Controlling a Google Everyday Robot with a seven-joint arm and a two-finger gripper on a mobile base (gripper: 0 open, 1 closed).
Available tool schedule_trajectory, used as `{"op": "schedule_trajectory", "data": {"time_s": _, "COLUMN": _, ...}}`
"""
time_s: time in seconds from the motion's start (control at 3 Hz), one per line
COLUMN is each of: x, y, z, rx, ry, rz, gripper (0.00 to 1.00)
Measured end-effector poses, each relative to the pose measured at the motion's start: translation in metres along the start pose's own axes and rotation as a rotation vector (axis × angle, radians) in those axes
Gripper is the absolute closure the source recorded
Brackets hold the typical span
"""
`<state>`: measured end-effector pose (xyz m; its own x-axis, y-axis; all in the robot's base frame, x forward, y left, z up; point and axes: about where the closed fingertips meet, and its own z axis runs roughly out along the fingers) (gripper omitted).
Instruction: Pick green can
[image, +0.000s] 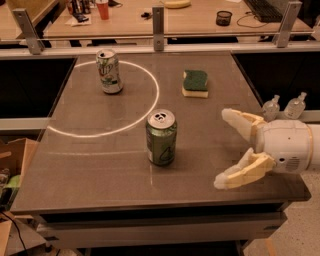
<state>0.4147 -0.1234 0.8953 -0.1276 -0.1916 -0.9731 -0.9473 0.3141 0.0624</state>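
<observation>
Gripper (221, 149) splayed wide open, holding nothing, over the table (90, 170) at its front right, fingers pointing left. White-silver can (109, 71) upright at back left inside the white circle (158, 94). Green can (161, 137) upright centre front by the circle's edge, apart from the gripper. Green sponge (195, 83) back right. Two small bottles (272, 107) past the right edge.
</observation>
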Motion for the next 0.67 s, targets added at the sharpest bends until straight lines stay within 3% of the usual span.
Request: {"op": "schedule_trajectory", "data": {"time_s": 0.67, "x": 0.018, "y": -0.005, "z": 0.046, "rx": -0.075, "ry": -0.033, "rz": -0.033, "gripper": 0.0}}
